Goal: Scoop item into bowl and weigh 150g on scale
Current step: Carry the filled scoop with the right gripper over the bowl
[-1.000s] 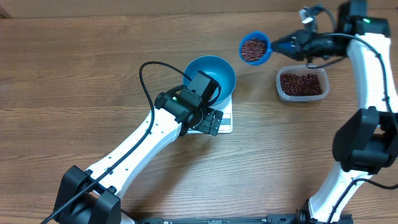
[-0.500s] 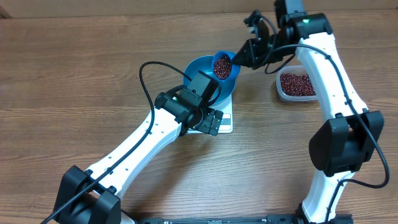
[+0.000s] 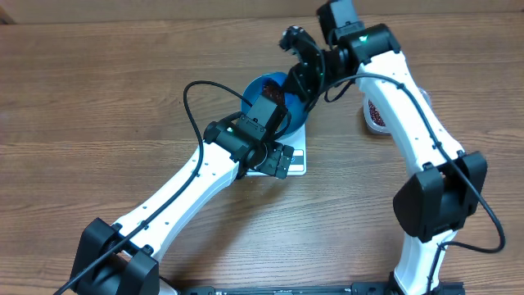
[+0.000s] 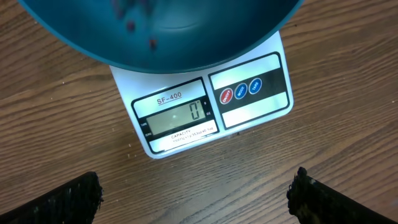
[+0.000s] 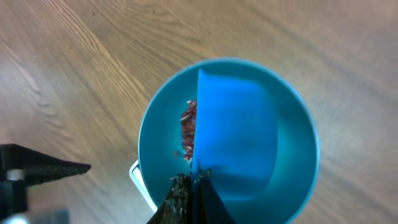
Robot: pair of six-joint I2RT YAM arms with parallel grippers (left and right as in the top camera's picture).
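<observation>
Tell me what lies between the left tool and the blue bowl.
In the left wrist view, the white scale's display panel and a strip of bare wooden table lie between the open left tool and the bowl.

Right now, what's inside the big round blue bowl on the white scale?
A blue scoop, tipped on edge, is spilling dark red-brown beans into the big round blue bowl. The scoop covers much of the bowl's floor, so any beans beneath it can't be seen.
</observation>
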